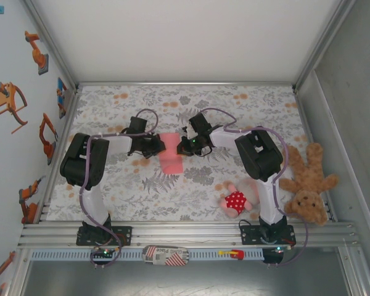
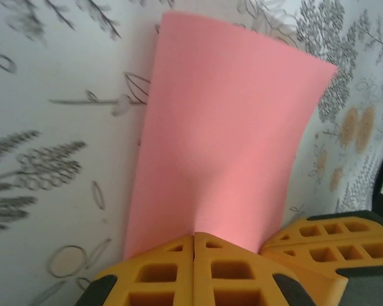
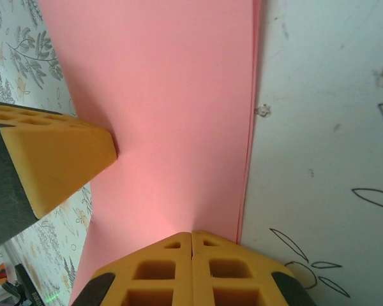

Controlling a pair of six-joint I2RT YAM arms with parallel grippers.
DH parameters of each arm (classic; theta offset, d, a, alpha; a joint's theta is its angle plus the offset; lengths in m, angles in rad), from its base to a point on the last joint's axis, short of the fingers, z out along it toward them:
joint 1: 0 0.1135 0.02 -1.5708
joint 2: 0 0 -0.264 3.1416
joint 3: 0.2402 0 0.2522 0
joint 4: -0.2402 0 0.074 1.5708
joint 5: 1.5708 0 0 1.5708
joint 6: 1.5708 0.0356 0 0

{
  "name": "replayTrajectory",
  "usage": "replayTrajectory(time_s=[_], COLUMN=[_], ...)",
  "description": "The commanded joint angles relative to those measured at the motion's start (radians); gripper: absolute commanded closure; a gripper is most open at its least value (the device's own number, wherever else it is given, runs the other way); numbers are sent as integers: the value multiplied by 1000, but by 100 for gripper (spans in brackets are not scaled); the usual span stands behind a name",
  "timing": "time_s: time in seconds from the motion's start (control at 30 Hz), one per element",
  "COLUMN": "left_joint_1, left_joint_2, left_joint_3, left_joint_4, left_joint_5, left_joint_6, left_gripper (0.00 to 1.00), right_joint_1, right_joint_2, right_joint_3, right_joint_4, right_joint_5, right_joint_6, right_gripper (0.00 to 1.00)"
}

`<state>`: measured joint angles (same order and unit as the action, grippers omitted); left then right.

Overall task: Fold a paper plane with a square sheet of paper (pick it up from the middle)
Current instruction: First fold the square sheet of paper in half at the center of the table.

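Square sheet of paper (image 1: 171, 161): salmon-pink, at frame centre in the top view, lying on the floral cloth (image 1: 191, 102) as a narrow doubled strip. The long axis runs up and down the frame, and the lower end is a little wider.

- Edges: in the right wrist view, two layers lie flush along the right-hand long edge. In the left wrist view, the far edge at the top of the frame is straight, and the surface puckers toward the pinch.
- Left gripper (image 2: 193, 237): clenched on the strip's near edge, meeting its left side in the top view.
- Right gripper (image 3: 191, 234): also clamped on the paper, from the opposite side. The two sets of fingertips are close together across the strip's upper part.
- Open room: bare cloth lies above and below the strip.
- Plush doll (image 1: 236, 200): lower right, well apart from the strip.
- Teddy bear (image 1: 308, 182): at the right edge of the frame.
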<state>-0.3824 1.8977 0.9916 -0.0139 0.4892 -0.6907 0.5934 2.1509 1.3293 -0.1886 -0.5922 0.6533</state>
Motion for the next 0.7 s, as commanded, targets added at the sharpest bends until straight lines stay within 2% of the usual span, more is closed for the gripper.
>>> replayTrajectory(time_s=[0.0, 0.13, 0.23, 0.4, 0.53, 0.67], left_joint_1=[44, 115, 132, 69, 8, -7], left_joint_2=[19, -6, -43, -110, -64, 25], left_joint_3=[17, -2, 10, -17, 5, 49], left_joint_4=[-73, -78, -87, 68, 120, 126], left_joint_5=[-106, -105, -71, 52, 52, 50], left_joint_6=[60, 73, 98, 85, 49, 12], left_gripper=[100, 100, 100, 99, 99, 99], right_joint_1=[-29, -30, -31, -32, -32, -32], right_joint_2=[159, 159, 158, 156, 157, 158], right_joint_3=[-120, -127, -128, -126, -127, -131], right_joint_4=[-248, -242, -240, -239, -235, -234], right_joint_5=[287, 287, 286, 285, 284, 285], right_joint_6=[-23, -20, -20, -20, -20, -18], right_gripper=[100, 100, 100, 100, 100, 100])
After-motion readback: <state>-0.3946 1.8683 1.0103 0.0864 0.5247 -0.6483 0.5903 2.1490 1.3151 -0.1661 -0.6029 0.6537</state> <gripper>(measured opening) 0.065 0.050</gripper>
